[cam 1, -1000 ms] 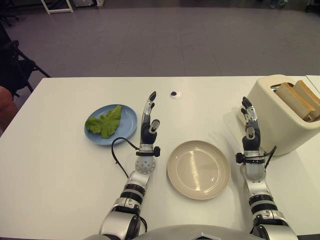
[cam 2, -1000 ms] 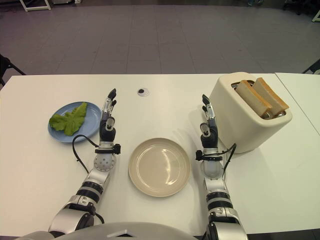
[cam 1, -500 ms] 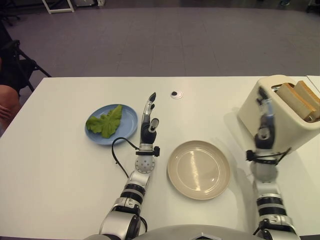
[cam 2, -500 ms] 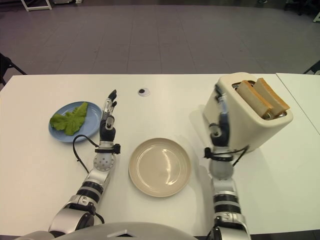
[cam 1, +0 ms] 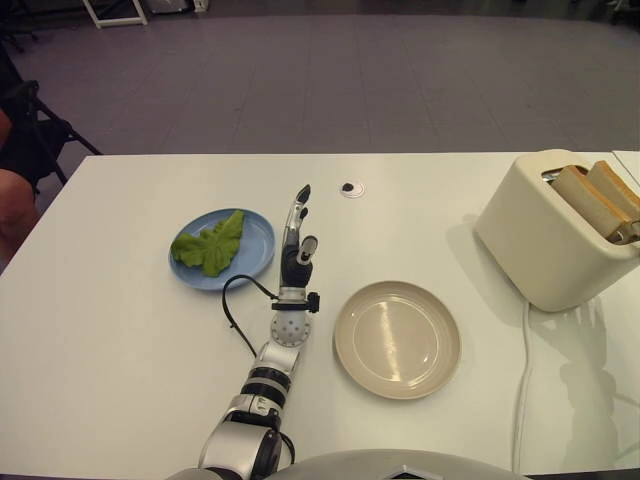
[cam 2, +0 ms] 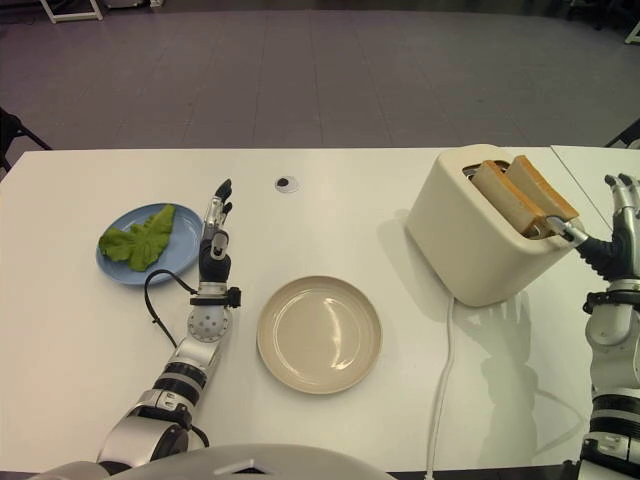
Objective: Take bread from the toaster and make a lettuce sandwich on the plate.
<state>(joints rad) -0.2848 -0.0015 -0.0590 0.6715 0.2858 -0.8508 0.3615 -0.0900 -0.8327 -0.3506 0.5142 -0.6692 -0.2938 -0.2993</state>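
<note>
Two bread slices [cam 2: 522, 196] upright in toaster [cam 2: 470, 245], desk [cam 1: 120, 350] right side. Right eye view: right hand [cam 2: 618, 250] just right of toaster, fingers straight, empty, thumb near bread. Left hand [cam 1: 297, 245] straight-fingered, empty, between lettuce [cam 1: 208, 245] and plate [cam 1: 397, 340].

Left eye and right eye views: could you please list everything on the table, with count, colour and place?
table: one, white, across both views
toaster: one, cream, right side of the table
bread slices: two, toasted brown, standing in the toaster's slots
white cable: one, from the toaster toward the near edge
beige plate: one, centre front, nothing on it
blue plate: one, left side
lettuce leaf: one, green, lying on the blue plate
small round disc: one, dark centre, back centre
left hand: fingers straight, between the two plates
right hand: fingers open, right of the toaster
</note>
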